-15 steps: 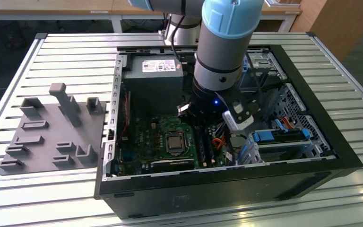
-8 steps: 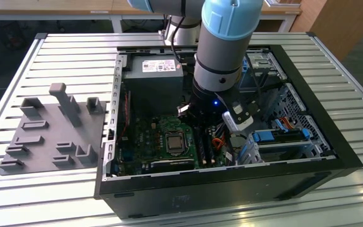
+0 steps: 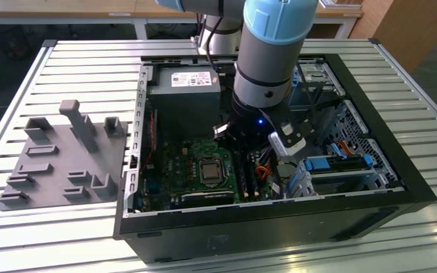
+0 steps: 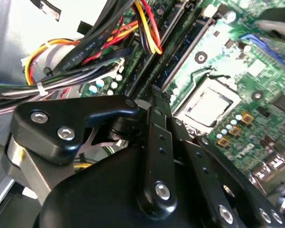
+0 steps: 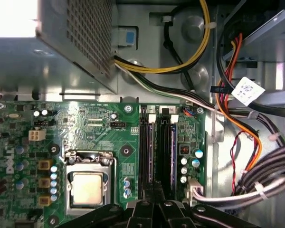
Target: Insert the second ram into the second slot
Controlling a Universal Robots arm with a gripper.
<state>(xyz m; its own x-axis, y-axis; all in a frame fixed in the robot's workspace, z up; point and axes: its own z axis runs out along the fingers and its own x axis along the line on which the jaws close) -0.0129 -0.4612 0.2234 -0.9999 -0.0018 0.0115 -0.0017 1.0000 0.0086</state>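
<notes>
**Claw down over the RAM slots**

Black claw (image 5: 154, 202) linkage sits closest to the lens, fingers drawn together with nothing visibly held, right over the two memory slots (image 5: 157, 156). CPU socket (image 5: 87, 185) sits beside them on the green motherboard (image 5: 109, 142). Second ram (image 5: 172, 156) looks seated in its slot; wire bundle (image 5: 266, 175) hangs off to the side.

No print can be made out except "DELL" on the motherboard. The power supply (image 3: 184, 85) carries a white label (image 3: 195, 79) with red marks, and a white tag (image 5: 248, 90) hangs on the nearby cables (image 5: 237, 95), both illegible.
</notes>
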